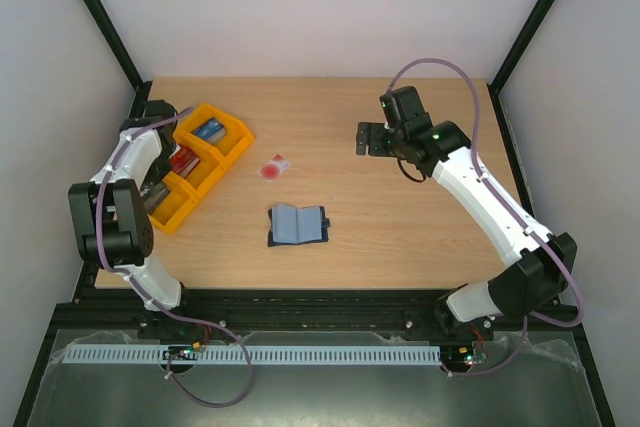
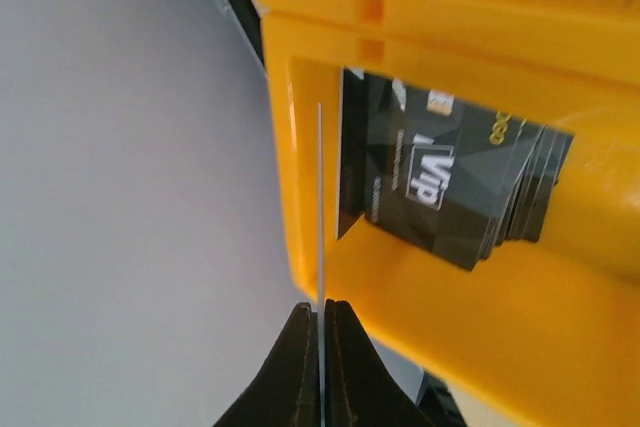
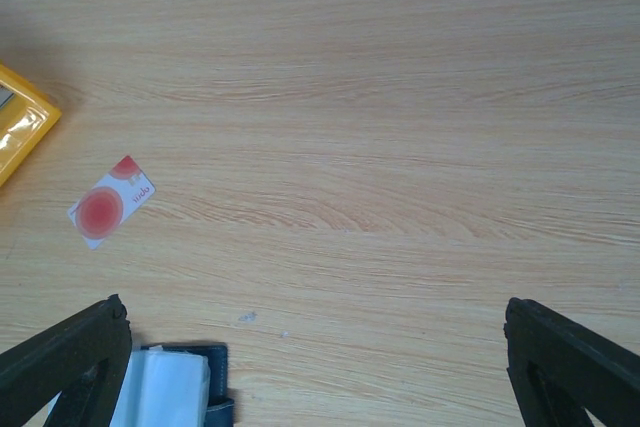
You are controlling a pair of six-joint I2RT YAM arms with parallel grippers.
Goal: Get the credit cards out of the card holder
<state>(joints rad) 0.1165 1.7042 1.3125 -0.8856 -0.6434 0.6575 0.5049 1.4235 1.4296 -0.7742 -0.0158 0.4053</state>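
Note:
The navy card holder (image 1: 297, 225) lies open on the table, its light blue inside up; its corner shows in the right wrist view (image 3: 170, 397). A white card with a red round mark (image 1: 275, 168) lies flat on the table beyond it, also in the right wrist view (image 3: 110, 209). My left gripper (image 1: 158, 190) (image 2: 322, 309) is shut on a thin card (image 2: 320, 207) seen edge-on, over the near compartment of the orange tray (image 2: 470, 327). A stack of dark grey "VIP" cards (image 2: 440, 187) lies in that compartment. My right gripper (image 1: 375, 137) (image 3: 320, 377) is open and empty above the table.
The orange three-compartment tray (image 1: 235, 142) stands at the far left, with a blue item (image 1: 210, 132) and a red item (image 1: 183, 159) in its other compartments; its corner shows in the right wrist view (image 3: 20, 127). Black frame posts and white walls border the table.

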